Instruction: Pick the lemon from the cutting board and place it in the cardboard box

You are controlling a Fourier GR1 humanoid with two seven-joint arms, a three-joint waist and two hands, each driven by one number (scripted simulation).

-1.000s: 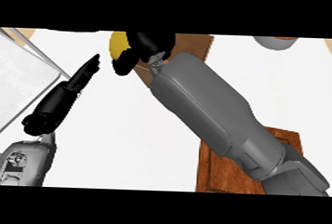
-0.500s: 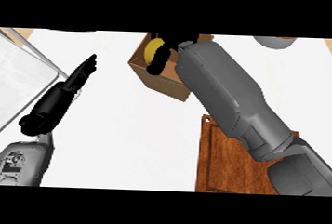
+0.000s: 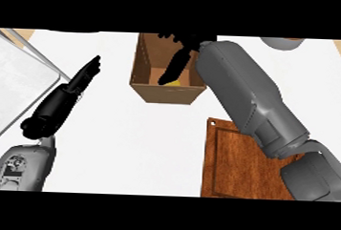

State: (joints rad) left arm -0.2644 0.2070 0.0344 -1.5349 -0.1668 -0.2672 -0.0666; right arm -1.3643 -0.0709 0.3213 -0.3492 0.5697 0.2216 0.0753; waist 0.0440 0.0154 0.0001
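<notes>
Right hand [image 3: 179, 60] reaches down into the cardboard box [image 3: 144, 68] with straight, parted fingers above the lemon [image 3: 173, 81] lying inside, so only pulling back seems left.

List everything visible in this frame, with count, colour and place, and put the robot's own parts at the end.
Cardboard box: 1, brown, top centre of the counter, open.
Lemon: 1, yellow, inside the box, partly hidden by the right hand.
Cutting board: 1, reddish-brown wood, lower right, partly under the right forearm.
Tray: 1, pale grey, left edge.
Bowl: 1, grey, top right, cut off.
Counter: 1, white.
Left hand: 1, black, left of the box, fingers straight.
Right hand: 1, black, reaching into the box.
</notes>
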